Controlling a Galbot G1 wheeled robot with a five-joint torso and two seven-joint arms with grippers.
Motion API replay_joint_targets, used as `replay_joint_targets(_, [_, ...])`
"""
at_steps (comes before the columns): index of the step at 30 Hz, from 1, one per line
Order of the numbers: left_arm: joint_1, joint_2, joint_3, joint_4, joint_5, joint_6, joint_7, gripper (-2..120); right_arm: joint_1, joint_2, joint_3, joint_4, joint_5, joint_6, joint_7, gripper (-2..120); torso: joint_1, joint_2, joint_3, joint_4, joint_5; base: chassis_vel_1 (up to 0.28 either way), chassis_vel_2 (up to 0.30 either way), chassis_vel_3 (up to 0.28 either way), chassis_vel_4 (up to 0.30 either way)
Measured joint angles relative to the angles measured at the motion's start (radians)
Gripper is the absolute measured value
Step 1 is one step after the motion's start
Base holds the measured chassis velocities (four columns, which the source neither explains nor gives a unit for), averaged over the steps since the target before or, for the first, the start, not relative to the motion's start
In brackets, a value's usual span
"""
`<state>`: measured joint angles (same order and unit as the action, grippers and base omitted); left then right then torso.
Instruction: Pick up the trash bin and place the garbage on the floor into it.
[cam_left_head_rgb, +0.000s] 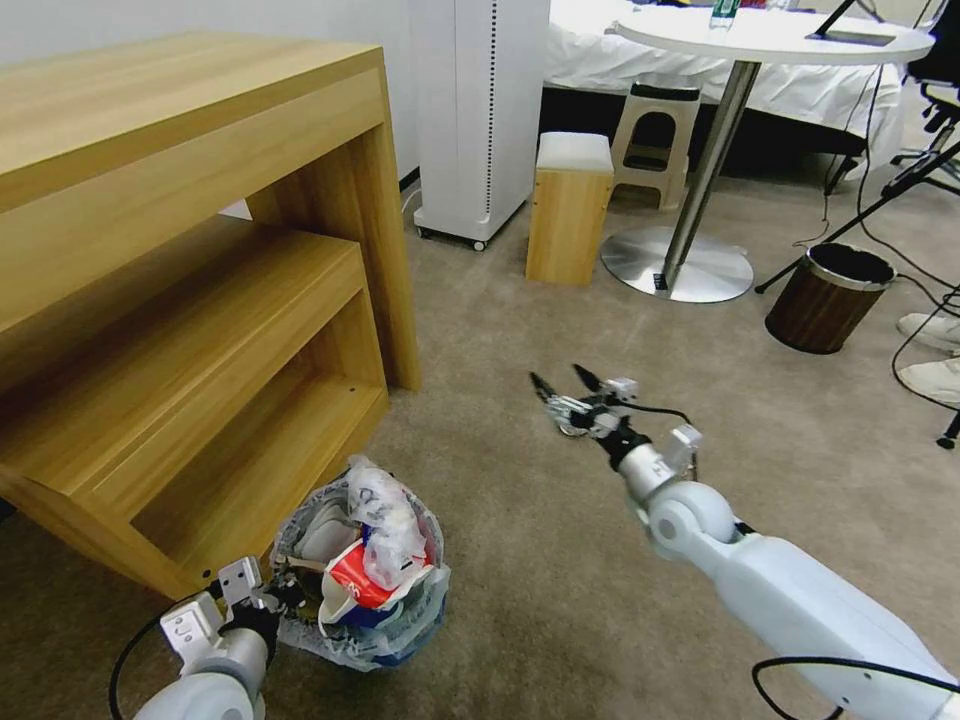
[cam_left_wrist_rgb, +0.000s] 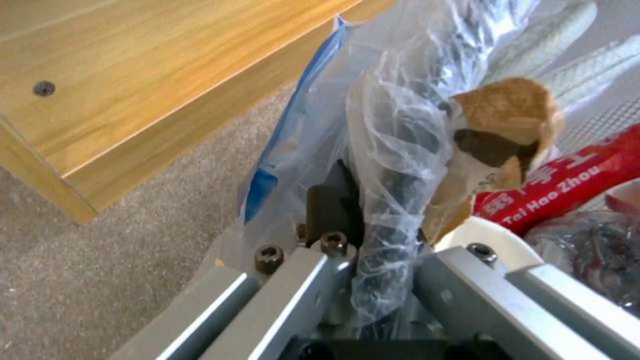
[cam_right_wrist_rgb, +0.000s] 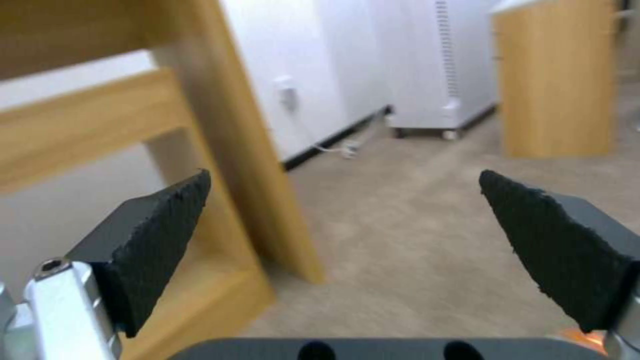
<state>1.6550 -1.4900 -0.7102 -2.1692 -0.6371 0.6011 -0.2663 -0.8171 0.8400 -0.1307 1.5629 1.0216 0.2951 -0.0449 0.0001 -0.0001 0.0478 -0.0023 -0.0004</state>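
While left hand grips trash bin rim, right hand open, empty

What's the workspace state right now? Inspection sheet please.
Surface: beige carpet floor, one piece of loose litter seen.
Job's things: trash bin stuffed with garbage.
Clutter: brown bin, wooden stool.
Grippers: left gripper shut on the bin's bagged rim; right gripper open, above carpet.
Cables: black cables on carpet at right.
Surroundings: wooden shelf unit, round table.
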Motion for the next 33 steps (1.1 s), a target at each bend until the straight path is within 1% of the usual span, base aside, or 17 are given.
replay_joint_targets(1, [0.000, 0.003, 0.000, -0.003, 0.000, 0.000, 0.002, 0, -0.028, -0.008, 0.031, -0.005, -0.017, 0.000, 0.012, 100, 0.000, 0.000, 0.000, 0.0000, -0.0003, 0.000, 0.000, 0.000, 0.000])
replay_joint_targets(3, [0.000, 0.005, -0.001, -0.004, 0.000, 0.000, 0.003, 0, -0.039, -0.011, 0.044, -0.007, -0.025, -0.003, 0.022, 100, 0.000, 0.000, 0.000, -0.0001, -0.0003, 0.000, 0.000, 0.000, 0.000])
replay_joint_targets(6, [0.001, 0.007, 0.002, -0.006, 0.001, 0.000, 0.004, 0, -0.085, -0.017, 0.093, -0.023, -0.060, -0.012, 0.073, 100, 0.000, 0.000, 0.000, 0.0003, -0.0002, 0.000, 0.000, 0.000, 0.000])
replay_joint_targets(13, [0.006, 0.005, 0.014, -0.010, 0.018, 0.000, 0.013, 0, -0.156, -0.012, 0.157, -0.030, -0.107, -0.017, 0.108, 100, 0.000, 0.000, 0.000, 0.0000, -0.0001, 0.000, 0.000, 0.000, 0.000])
replay_joint_targets(21, [0.021, 0.000, 0.010, -0.031, 0.034, -0.002, 0.019, 0, -0.193, 0.007, 0.192, -0.008, -0.141, -0.013, 0.111, 100, 0.000, 0.000, 0.000, 0.0001, -0.0003, 0.000, 0.000, 0.000, 0.000])
replay_joint_targets(33, [0.023, 0.006, 0.007, -0.031, 0.045, -0.006, 0.022, 0, -0.229, 0.031, 0.232, -0.014, -0.184, -0.009, 0.116, 100, 0.000, 0.000, 0.000, 0.0001, -0.0004, 0.000, 0.000, 0.000, 0.000])
